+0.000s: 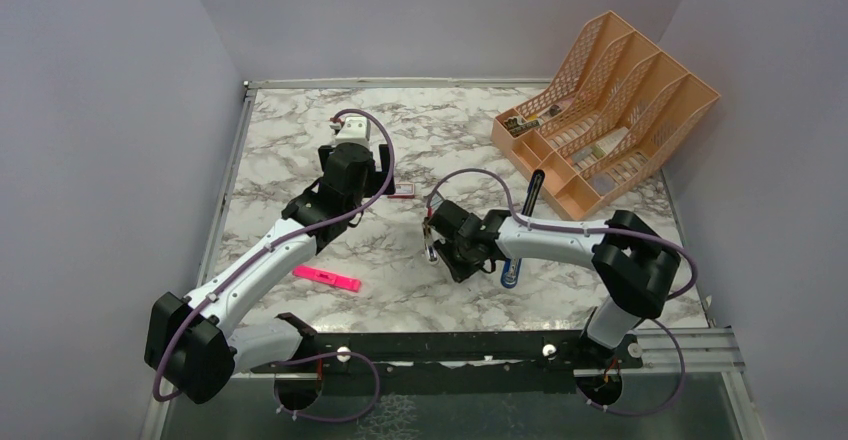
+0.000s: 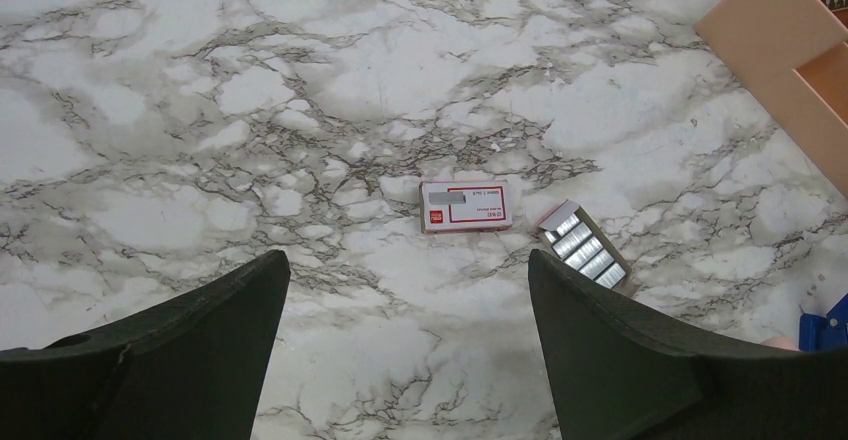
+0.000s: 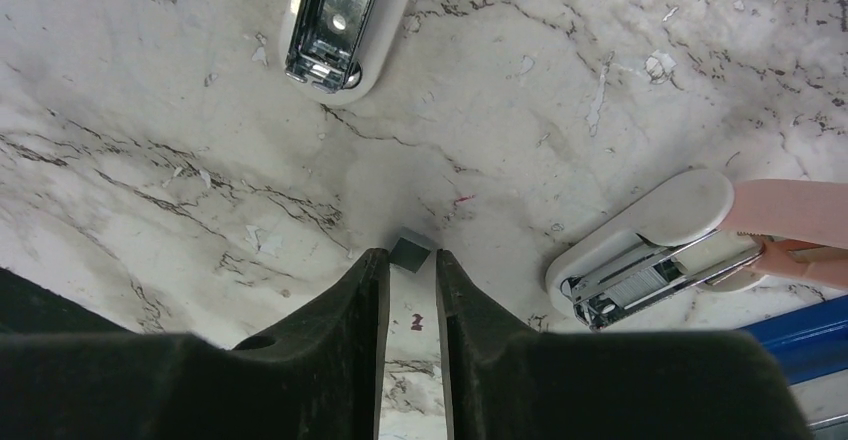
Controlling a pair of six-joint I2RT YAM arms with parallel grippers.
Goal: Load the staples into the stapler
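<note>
Where right gripper brackets staples, stapler lies beside

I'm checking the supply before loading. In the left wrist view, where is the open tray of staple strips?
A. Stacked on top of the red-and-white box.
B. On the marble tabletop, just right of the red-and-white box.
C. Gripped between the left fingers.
B: the tray of staple strips lies on the marble tabletop, to the right of the red-and-white box.

Grey staples in neat rows (lying flat), white stapler lying opened
</note>
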